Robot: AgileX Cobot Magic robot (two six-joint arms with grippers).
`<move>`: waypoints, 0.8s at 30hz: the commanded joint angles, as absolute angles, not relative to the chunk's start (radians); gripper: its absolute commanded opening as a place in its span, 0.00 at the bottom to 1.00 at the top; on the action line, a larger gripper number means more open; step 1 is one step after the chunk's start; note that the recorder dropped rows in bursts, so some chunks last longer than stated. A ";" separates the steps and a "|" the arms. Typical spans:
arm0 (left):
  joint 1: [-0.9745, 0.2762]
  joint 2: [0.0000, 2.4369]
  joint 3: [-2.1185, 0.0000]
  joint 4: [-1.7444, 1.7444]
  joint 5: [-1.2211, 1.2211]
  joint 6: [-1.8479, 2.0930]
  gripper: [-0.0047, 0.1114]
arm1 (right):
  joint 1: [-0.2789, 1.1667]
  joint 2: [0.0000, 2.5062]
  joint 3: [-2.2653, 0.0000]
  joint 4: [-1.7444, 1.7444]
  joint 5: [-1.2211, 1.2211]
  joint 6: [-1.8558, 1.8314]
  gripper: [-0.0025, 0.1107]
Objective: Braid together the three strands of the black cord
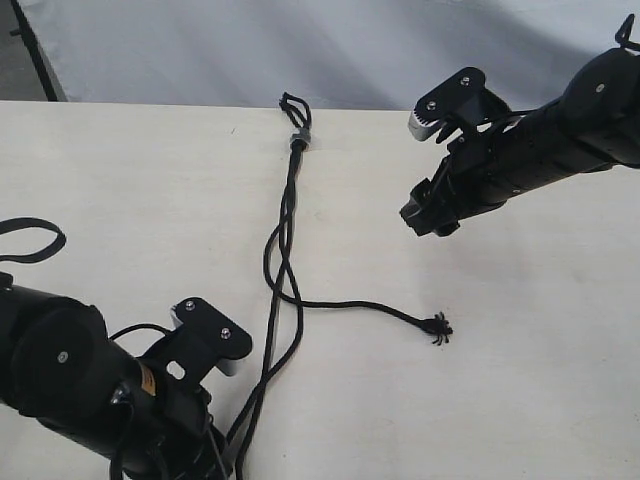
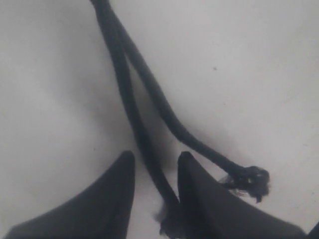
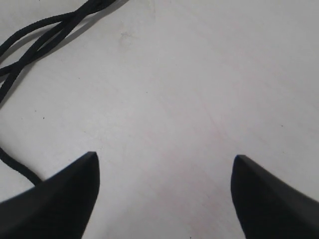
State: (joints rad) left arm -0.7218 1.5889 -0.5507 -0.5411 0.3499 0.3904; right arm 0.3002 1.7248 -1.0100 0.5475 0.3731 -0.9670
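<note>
The black cord lies on the table, its short loop (image 1: pixel 295 105) and grey band (image 1: pixel 299 137) at the far end. Its three strands (image 1: pixel 283 240) cross as they run toward the near edge. One strand bends right and ends in a frayed tip (image 1: pixel 437 327). The other two run down to my left gripper (image 2: pixel 156 162), which is open low over the table. One strand (image 2: pixel 144 149) lies loose between its fingers, and the other's frayed tip (image 2: pixel 251 179) rests just outside one finger. My right gripper (image 1: pixel 428 218) (image 3: pixel 164 159) hovers open and empty, right of the crossed strands (image 3: pixel 45 30).
The pale table (image 1: pixel 520 380) ends at a far edge against a white cloth backdrop (image 1: pixel 200 50). A glossy black cable loop (image 1: pixel 30 240) sticks up from the left arm at the left border. The right arm's body reaches in from the upper right.
</note>
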 commanded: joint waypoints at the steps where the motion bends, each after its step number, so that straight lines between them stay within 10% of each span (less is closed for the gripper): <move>1: -0.722 1.639 -0.543 -0.544 0.328 0.412 0.30 | 0.293 1.718 -1.009 0.551 0.379 -0.965 0.64; 24: -0.348 1.687 -0.543 -0.257 0.212 0.420 0.30 | 0.293 1.718 -1.009 0.559 0.393 -0.967 0.64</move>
